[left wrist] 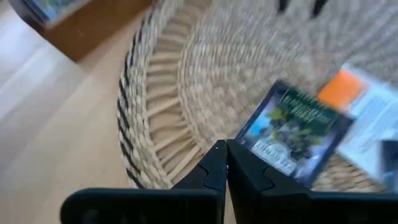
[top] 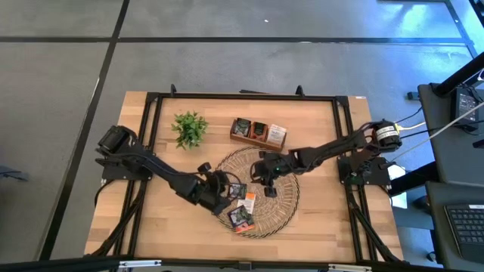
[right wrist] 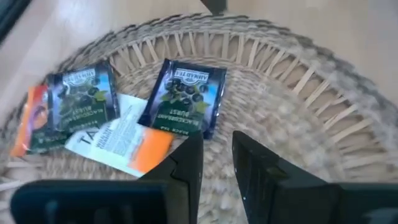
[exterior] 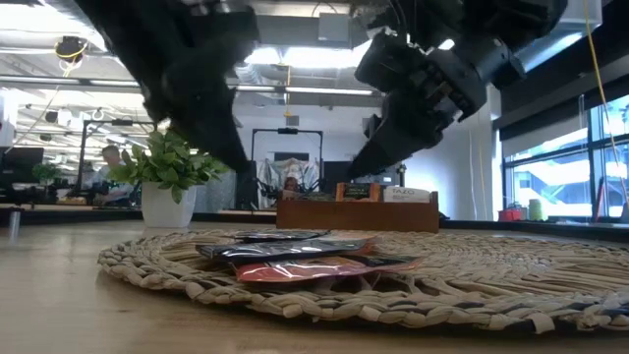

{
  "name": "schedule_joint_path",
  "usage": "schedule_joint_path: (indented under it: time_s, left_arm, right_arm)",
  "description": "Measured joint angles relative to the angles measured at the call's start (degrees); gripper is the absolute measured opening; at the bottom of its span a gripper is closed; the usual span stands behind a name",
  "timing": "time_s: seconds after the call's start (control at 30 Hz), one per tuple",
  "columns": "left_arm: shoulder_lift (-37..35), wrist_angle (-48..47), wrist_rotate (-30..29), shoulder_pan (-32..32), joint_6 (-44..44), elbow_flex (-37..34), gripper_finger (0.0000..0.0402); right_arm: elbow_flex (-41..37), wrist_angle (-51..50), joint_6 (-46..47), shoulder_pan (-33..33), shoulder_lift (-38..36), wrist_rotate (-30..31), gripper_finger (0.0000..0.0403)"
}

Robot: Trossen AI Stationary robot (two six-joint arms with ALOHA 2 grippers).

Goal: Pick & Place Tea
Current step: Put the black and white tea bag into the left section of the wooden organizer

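Here, both arms meet over the round woven tray (top: 283, 208). The left gripper (top: 221, 183) hovers at the tray's left rim, fingers pressed together and holding nothing. The right gripper (right wrist: 214, 162) hangs above the tray's middle, its fingers slightly parted and empty. Several tea sachets (right wrist: 183, 96) lie flat on the tray's near-left part, dark, white and orange. At the table's far side, more stand in the wooden box (top: 257, 133), right of a small plant (top: 189, 128)
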Motion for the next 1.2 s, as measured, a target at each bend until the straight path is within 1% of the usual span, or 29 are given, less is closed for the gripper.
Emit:
schedule_joint_path:
  time_s: [0.07, 0.17, 0.27, 0.37, 0.43, 0.6, 0.67, 0.73, 0.8, 0.87, 1.0, 1.2]
  left_arm:
    - [0.81, 0.59, 2.89, 0.82, 1.66, -0.02, 0.0004]
    - [2.47, 4.21, 8.59, 1.64, 6.32, -0.02, 0.0003]
    - [4.91, 10.13, 11.78, 2.31, 10.99, 0.0, 0.0002]
    - [7.08, 14.27, 15.53, 3.09, 14.3, 0.02, 0.0004]
    - [7.91, 14.62, 17.71, 3.63, 14.85, 0.02, 0.0005]
    - [8.06, 14.43, 19.08, 4.23, 14.46, 0.07, 0.0003]
    - [7.9, 14.29, 19.3, 4.21, 14.45, 0.07, 0.0002]
    - [7.89, 14.26, 19.57, 4.21, 14.44, 0.07, 0.0003]
    - [7.89, 14.29, 19.69, 4.21, 14.42, 0.07, 0.0005]
    - [7.89, 14.29, 19.53, 4.21, 14.45, 0.07, 0.0005]
    - [7.89, 14.49, 19.26, 4.23, 14.43, 0.07, 0.0003]
    - [7.89, 14.91, 18.72, 4.17, 14.31, 0.02, 0.0005]
  right_arm:
    - [-0.96, 1.26, 2.36, 0.39, 0.0, -0.09, 0.0088]
    - [-1.73, 2.33, 3.53, 0.95, 0.09, -1.95, 0.0088]
    - [-2.54, 5.1, 5.78, 1.6, 0.28, -2.46, 0.009]
    - [-3.2, 7.69, 6.63, 2.12, 0.47, -2.47, 0.0108]
    - [-3.48, 7.88, 7.09, 2.39, 0.61, -2.41, 0.0129]
    - [-3.45, 9.74, 11.34, 2.55, 1.74, -1.33, 0.0189]
    - [-3.46, 9.87, 13.57, 2.53, 1.97, -1.39, 0.0205]
    - [-3.39, 10.69, 18.52, 2.53, 2.56, -1.75, 0.0216]
    - [-3.44, 10.28, 26.3, 2.51, 3.33, -1.85, 0.022]
    - [-3.44, 11.84, 31.28, 2.41, 4.72, -2.02, 0.0221]
    - [-3.38, 15.13, 36.06, 2.4, 7.64, -2.29, 0.0222]
    - [-1.69, 16.17, 39.57, 2.32, 11.3, -2.39, 0.0222]
